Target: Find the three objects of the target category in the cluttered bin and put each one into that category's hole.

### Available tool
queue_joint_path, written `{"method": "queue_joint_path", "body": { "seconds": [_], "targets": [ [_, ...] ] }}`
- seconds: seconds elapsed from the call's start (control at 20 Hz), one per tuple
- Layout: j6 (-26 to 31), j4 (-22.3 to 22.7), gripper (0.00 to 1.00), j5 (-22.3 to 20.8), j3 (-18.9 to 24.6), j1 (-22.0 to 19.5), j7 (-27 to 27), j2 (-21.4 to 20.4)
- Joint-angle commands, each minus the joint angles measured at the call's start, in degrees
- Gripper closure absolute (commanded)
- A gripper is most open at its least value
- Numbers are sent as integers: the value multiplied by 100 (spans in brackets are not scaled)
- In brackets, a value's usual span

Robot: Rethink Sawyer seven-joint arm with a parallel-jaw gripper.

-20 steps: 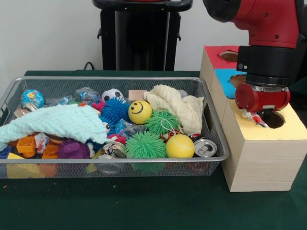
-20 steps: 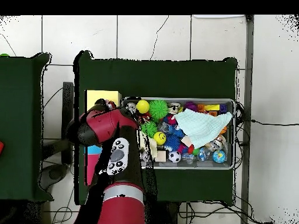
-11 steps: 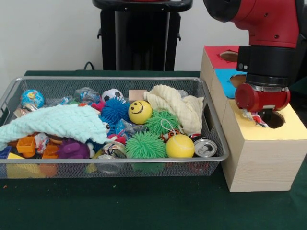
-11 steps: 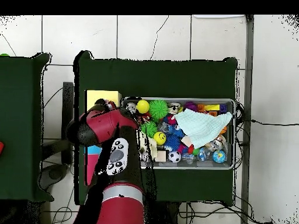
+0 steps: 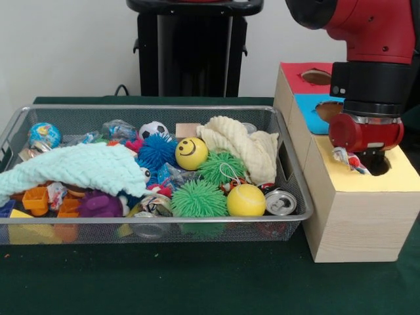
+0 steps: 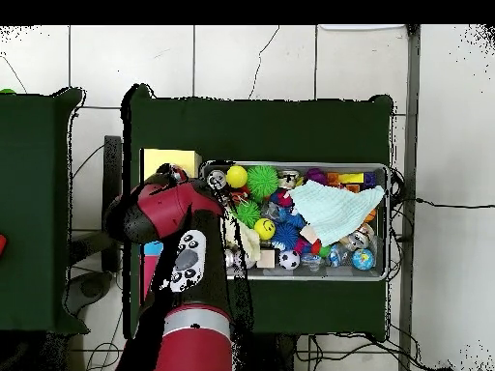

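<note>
Item: crumpled wrapper (image 5: 346,158), gripper (image 5: 369,163) closed on it, over the hole (image 5: 382,167) in the yellow section (image 5: 367,180) of the wooden box (image 5: 341,216) (hole partly hidden). Risk: hanging to one side, wrapper may snag the rim

Arm (image 5: 364,72) covers yellow hole (image 5: 379,164); red hole (image 5: 316,77) clear.

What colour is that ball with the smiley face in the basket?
The smiley ball is yellow with a black face, clearest in the front view.
</note>
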Motion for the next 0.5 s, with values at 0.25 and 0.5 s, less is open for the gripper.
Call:
{"method": "queue_joint_path", "body": {
  "seconds": [0.25,0.5],
  "targets": [
    [1407,555,0,266,115,-399,488,183],
    [2621,142,0,312,74,-368,-94,-147]
  ]
}}
